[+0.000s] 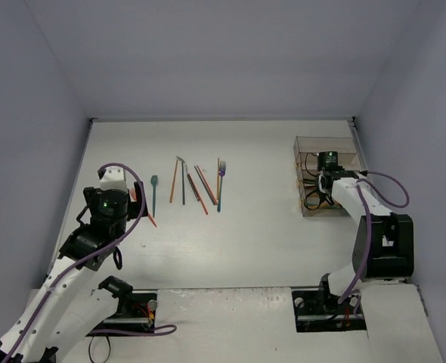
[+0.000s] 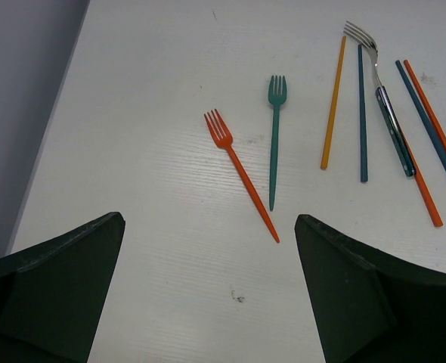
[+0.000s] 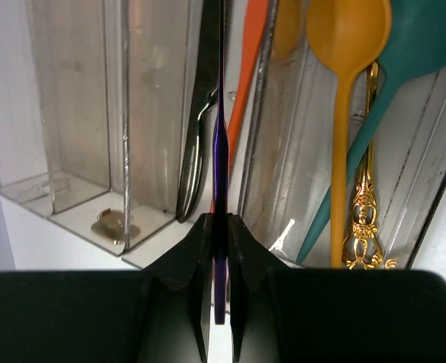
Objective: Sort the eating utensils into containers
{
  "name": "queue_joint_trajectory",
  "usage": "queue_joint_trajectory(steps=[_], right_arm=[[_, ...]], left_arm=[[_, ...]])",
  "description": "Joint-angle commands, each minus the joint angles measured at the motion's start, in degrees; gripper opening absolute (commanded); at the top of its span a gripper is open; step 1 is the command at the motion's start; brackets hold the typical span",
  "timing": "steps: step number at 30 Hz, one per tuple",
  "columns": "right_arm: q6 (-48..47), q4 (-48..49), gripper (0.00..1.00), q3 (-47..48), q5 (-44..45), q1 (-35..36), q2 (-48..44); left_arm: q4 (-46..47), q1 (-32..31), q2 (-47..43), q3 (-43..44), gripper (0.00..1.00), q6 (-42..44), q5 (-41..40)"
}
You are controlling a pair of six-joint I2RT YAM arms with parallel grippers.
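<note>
Top external, containers near right wall

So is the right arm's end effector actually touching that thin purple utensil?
Touching. The right wrist view shows the right end effector with its jaws pinched shut on the purple utensil, no gap on either side.
</note>
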Motion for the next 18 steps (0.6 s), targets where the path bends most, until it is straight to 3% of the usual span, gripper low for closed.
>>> queue_joint_trajectory(steps=[1,7,18], right_arm=[[7.0,1.2,0.00,3.5,5.3,-0.2,1.7],[8.1,1.2,0.00,5.3,5.8,-0.2,4.5],[7.5,1.2,0.28,6.1,5.9,-0.2,5.0]], left_arm=[[2.1,0.4,0.9,1.0,0.95,0.6,0.0],[2.3,0.4,1.1,0.8,0.95,1.0,-0.1],[2.7,0.4,1.7,0.7,0.95,1.4,-0.4]])
